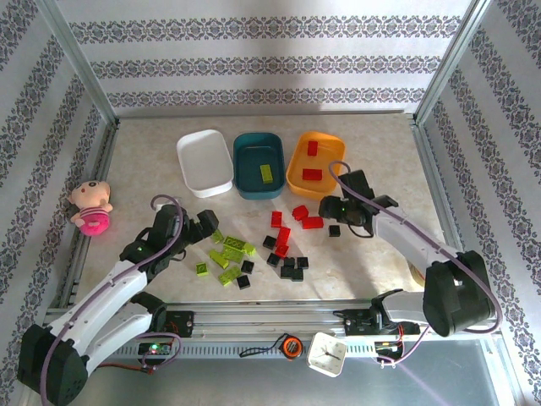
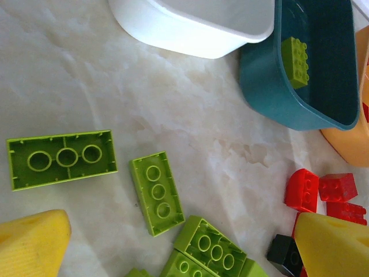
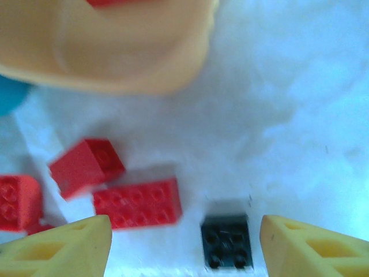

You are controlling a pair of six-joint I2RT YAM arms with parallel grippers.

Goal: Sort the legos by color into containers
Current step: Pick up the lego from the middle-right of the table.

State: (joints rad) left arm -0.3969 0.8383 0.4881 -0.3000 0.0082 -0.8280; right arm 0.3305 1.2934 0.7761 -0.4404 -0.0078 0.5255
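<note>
Striped floral wallpaper (image 1: 270, 63), pale marbled tabletop (image 1: 144, 161)

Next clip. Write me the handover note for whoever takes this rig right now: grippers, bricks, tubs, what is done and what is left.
Grippers: the left gripper is open and empty, over the loose green bricks. The right gripper is open and empty, with a black brick on the table between its fingers.
Done: one green brick lies in the teal tub, and two red bricks in the orange tub. The white tub holds nothing.
Left: green bricks, loose red bricks and black bricks on the table before the tubs. Black presumably goes in white.
</note>
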